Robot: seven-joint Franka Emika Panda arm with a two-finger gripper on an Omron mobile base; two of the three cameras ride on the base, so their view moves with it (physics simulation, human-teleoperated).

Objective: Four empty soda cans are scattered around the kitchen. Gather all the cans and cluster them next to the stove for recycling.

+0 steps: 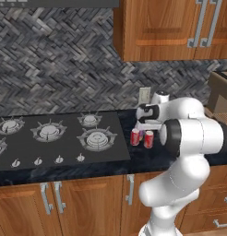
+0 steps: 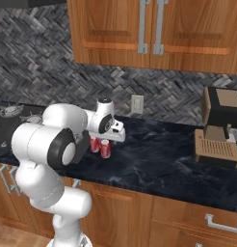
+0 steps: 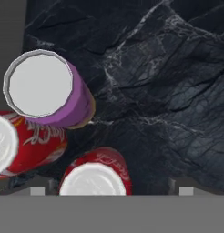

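right, pincer (image 3: pixel 111 191) spread wide straight above an upright red can (image 3: pixel 95 175) just right of the stove (image 1: pixel 55 138); lift straight up.

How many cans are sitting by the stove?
3: a purple can, a red can beside it, and another red can, clustered on the counter right of the stove. Others may be hidden behind the arm.

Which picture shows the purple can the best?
The hand view: the purple can appears large from above, showing its silver top and purple side beside two red cans. In the left base view only a sliver peeks between them; in the right base view I cannot pick it out.
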